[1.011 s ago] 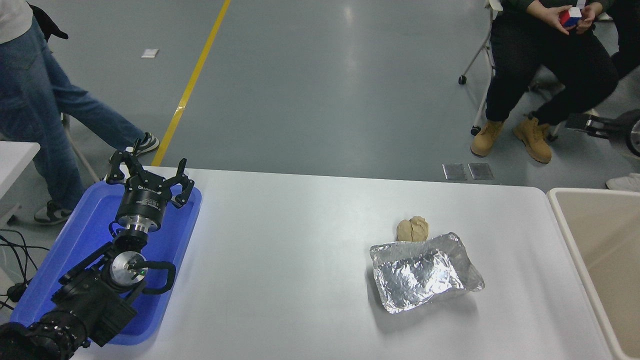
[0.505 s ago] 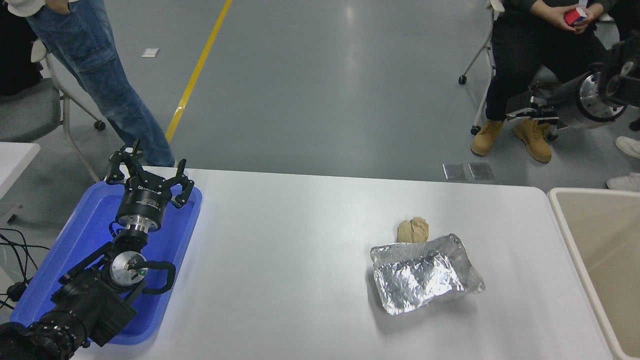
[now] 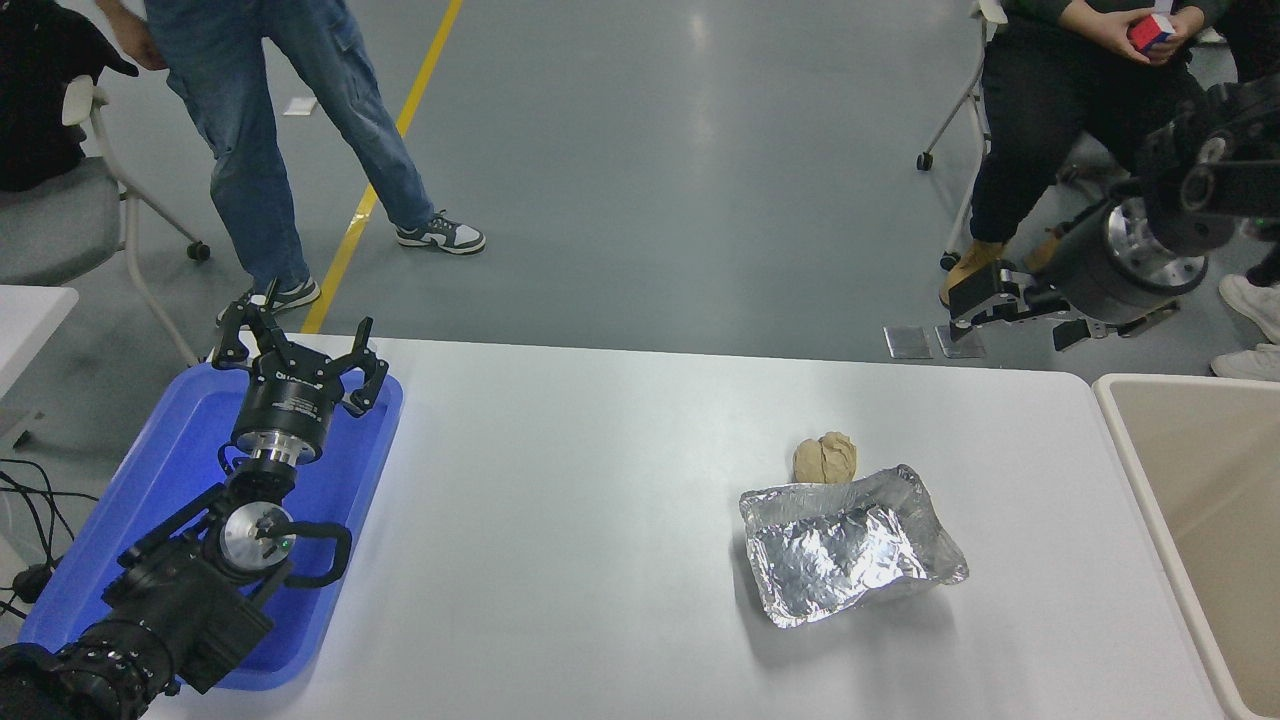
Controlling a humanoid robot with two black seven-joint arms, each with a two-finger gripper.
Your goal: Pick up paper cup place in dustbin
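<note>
No paper cup shows anywhere in the head view; it is hidden or out of view. The beige dustbin (image 3: 1128, 440) stands at the table's right edge, partly cut off by the picture. My right gripper (image 3: 1010, 312) hangs in the air beyond the table's far right corner, up and left of the dustbin, pointing mostly down; it looks open and empty. My left gripper (image 3: 300, 338) is parked open over the blue tray (image 3: 160, 470) at the lower left.
A crinkled silver foil tray (image 3: 850, 550) lies right of the table's middle, with a crumpled tan paper ball (image 3: 825, 458) just behind it. A person in jeans (image 3: 260, 120) walks at the far left. A seated person (image 3: 1080, 110) is at the far right.
My right arm has come into view from the right edge and moved down and left toward the table's far right corner. The person in jeans has walked to the right.
</note>
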